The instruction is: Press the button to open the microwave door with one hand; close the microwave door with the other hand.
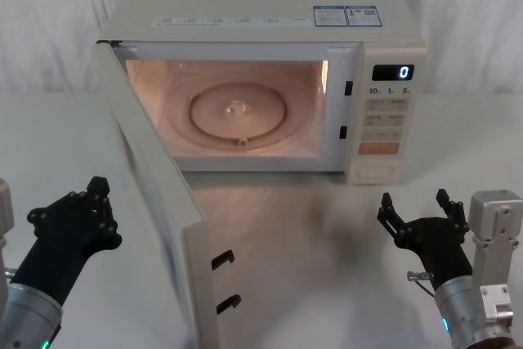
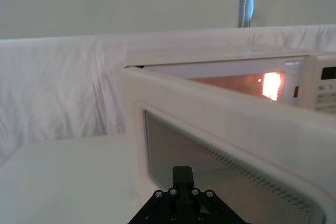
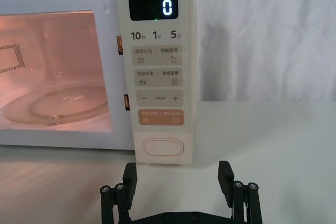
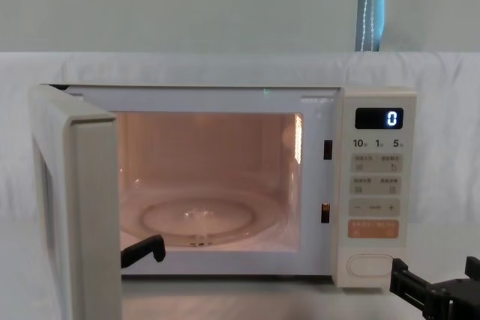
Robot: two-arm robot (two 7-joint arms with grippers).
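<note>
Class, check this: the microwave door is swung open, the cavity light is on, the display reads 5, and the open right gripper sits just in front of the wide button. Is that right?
One detail is wrong: the display reads 0, not 5, as the right wrist view shows. The rest holds: the microwave door is swung open, the cavity is lit, and the open right gripper sits just in front of the button.

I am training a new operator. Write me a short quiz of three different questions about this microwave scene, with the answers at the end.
1. True or false: the microwave door is shut.
2. Multiple choice: what does the display show? A) 0 B) 5 C) 10
3. Short answer: which gripper is in front of the button, and are its fingers open or shut?

Key
1. False. The door stands wide open, the cavity is lit, and the left gripper is on the door's outer side.
2. A.
3. The right gripper; its fingers are open, apart from the panel.
</note>
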